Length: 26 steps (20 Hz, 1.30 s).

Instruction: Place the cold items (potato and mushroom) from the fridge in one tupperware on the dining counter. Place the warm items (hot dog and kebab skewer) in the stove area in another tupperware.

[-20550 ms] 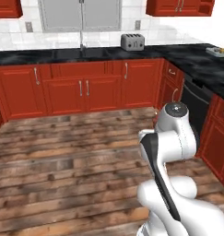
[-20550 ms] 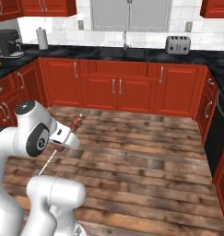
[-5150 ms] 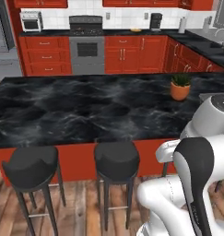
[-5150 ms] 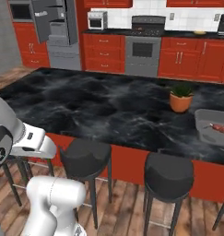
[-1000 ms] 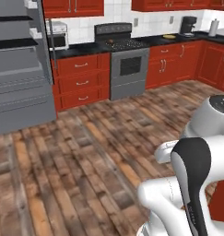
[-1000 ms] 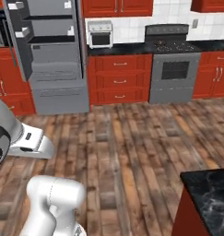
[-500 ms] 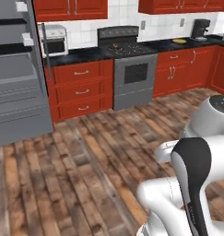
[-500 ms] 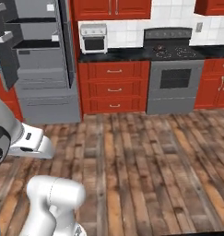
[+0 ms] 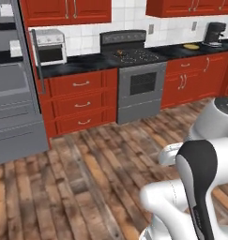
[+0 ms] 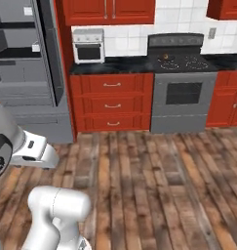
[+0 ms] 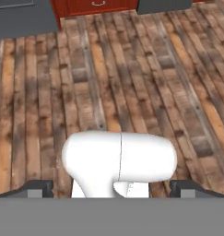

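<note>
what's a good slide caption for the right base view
Mobile arm facing the open fridge, toaster oven and stove across a wood-plank floor.

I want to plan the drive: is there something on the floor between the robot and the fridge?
Nothing visible blocks it. The wooden floor lies bare up to the fridge, whose door stands open. The open gripper carries nothing.

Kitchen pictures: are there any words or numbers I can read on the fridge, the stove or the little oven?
None can be read.
Fridge: a small white patch, too blurred to read.
Stove: no writing shows.
Little oven: no writing shows.
Coffee maker: too small to tell.
</note>
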{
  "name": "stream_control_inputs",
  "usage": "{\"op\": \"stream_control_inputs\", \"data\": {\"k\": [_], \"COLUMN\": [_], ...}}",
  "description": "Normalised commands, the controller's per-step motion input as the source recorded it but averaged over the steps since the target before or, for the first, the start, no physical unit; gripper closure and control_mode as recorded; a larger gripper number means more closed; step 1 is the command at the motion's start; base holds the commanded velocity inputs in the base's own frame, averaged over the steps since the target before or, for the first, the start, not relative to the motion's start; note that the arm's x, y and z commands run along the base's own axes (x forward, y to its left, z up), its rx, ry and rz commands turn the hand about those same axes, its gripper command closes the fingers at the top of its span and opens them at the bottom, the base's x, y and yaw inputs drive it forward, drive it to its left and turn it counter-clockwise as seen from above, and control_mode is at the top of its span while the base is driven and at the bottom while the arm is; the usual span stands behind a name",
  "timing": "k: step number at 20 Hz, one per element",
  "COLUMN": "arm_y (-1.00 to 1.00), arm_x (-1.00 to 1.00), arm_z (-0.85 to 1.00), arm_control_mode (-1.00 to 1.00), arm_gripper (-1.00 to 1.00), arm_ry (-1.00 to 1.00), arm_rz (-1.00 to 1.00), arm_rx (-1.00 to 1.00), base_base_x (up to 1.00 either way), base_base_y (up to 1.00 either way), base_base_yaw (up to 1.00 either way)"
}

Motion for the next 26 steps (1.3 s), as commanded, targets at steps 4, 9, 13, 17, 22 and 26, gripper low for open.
{"op": "stream_control_inputs", "data": {"k": [4,9,13,17,22,26], "arm_y": [0.0,0.0,0.0,0.0,0.0,0.0], "arm_x": [0.0,0.0,0.0,0.0,0.0,0.0], "arm_z": [0.0,0.0,0.0,0.0,0.0,0.0], "arm_control_mode": [1.0,1.0,1.0,1.0,1.0,1.0], "arm_gripper": [-1.0,-1.0,-1.0,-1.0,-1.0,-1.0], "arm_ry": [0.0,0.0,0.0,0.0,0.0,0.0], "arm_rz": [0.0,0.0,0.0,0.0,0.0,0.0], "arm_rx": [0.0,0.0,0.0,0.0,0.0,0.0], "base_base_x": [1.0,1.0,1.0,1.0,1.0,1.0], "base_base_y": [-0.37,-0.54,-0.59,-0.59,-0.57,-0.47], "base_base_yaw": [0.05,0.11,0.15,0.16,0.14,0.02]}}
